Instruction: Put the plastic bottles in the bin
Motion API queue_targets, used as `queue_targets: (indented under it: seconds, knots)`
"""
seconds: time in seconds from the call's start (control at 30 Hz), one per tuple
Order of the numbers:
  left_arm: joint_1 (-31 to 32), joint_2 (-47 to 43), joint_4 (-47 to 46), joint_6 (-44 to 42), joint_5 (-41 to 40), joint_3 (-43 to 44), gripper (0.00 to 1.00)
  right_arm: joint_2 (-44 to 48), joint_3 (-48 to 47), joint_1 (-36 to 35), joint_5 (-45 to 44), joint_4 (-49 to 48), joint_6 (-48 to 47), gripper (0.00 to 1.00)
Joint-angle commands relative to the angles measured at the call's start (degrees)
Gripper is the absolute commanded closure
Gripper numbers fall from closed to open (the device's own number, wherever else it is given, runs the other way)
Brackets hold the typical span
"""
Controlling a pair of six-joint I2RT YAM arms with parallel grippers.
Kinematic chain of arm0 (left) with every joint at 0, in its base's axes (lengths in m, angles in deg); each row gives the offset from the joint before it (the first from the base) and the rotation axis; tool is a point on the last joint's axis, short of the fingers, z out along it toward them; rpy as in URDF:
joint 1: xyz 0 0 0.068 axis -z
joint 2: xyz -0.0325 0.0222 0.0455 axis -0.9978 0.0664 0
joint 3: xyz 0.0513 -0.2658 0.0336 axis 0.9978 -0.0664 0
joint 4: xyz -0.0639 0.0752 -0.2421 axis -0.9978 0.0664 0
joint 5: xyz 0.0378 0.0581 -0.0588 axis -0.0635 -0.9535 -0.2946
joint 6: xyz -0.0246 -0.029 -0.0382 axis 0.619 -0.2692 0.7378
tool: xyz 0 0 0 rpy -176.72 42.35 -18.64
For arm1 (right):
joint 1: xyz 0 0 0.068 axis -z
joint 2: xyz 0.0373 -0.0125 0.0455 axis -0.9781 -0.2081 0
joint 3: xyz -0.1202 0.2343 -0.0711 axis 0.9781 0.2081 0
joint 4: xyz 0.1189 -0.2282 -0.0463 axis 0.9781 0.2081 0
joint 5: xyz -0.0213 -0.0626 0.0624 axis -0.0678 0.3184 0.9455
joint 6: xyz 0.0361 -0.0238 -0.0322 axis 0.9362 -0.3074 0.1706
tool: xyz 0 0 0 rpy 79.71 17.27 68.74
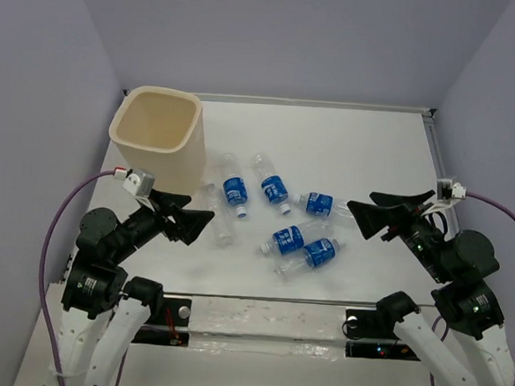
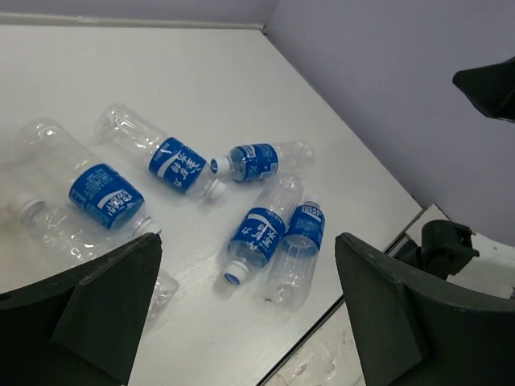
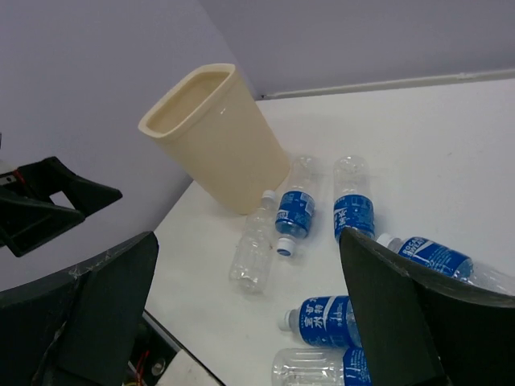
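The bin (image 1: 169, 162) stands upright at the far left of the table (image 1: 375, 148), with the left gripper (image 1: 195, 224) in front of it, fingers spread and empty. The plastic bottles (image 1: 285, 239) lie on their sides mid-table, the leftmost just beside the bin. At the right, the right gripper (image 1: 359, 218) is also spread wide and holds nothing.

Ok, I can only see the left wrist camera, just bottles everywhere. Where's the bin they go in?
Observer: The cream-beige plastic wastebasket stands upright at the far left corner of the white table, left of the small clear plastic bottles.
Operator: Is anything inside it?
Observer: From overhead its inside looks bare, no bottle showing.
Operator: And the other arm?
Observer: The right fingers are open, holding nothing, beside the rightmost bottle.
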State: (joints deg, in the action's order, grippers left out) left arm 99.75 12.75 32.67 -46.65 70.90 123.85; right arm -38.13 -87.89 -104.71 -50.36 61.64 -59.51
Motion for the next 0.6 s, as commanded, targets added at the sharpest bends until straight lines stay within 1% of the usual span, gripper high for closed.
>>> queue_targets:
  seconds: [0.0,0.03,0.17,0.27,0.4,0.5,0.57]
  knots:
    - [2.17,-1.86,0.14,0.81,2.49,-3.32,0.01,-1.05,-0.77,-0.35,-4.77,4.46,3.30,0.00]
    - [2.69,-2.12,-0.57,2.83,2.66,-4.30,0.01,-1.57,-0.77,-0.35,-5.04,4.46,3.48,0.00]
    - [4.63,-1.08,-4.35,6.09,4.32,-9.22,0.01,-6.05,-1.64,-0.35,-5.83,4.11,2.70,0.00]
    - [5.51,1.29,-4.97,6.37,3.81,-9.85,0.01,-10.52,-2.35,-0.35,-6.45,2.27,0.85,0.01]
    - [5.60,7.01,-3.48,6.80,-2.78,-8.53,0.01,-15.37,-3.41,-0.35,-6.01,-2.65,-1.78,0.02]
    - [5.68,9.82,-3.39,7.59,-7.08,-9.14,0.05,-18.00,-3.58,-0.35,-5.57,-3.89,-2.75,0.03]
    - [6.03,13.33,-3.82,9.52,-13.13,-9.05,0.08,-18.45,-1.92,-0.35,-4.17,-5.46,-3.46,0.03]
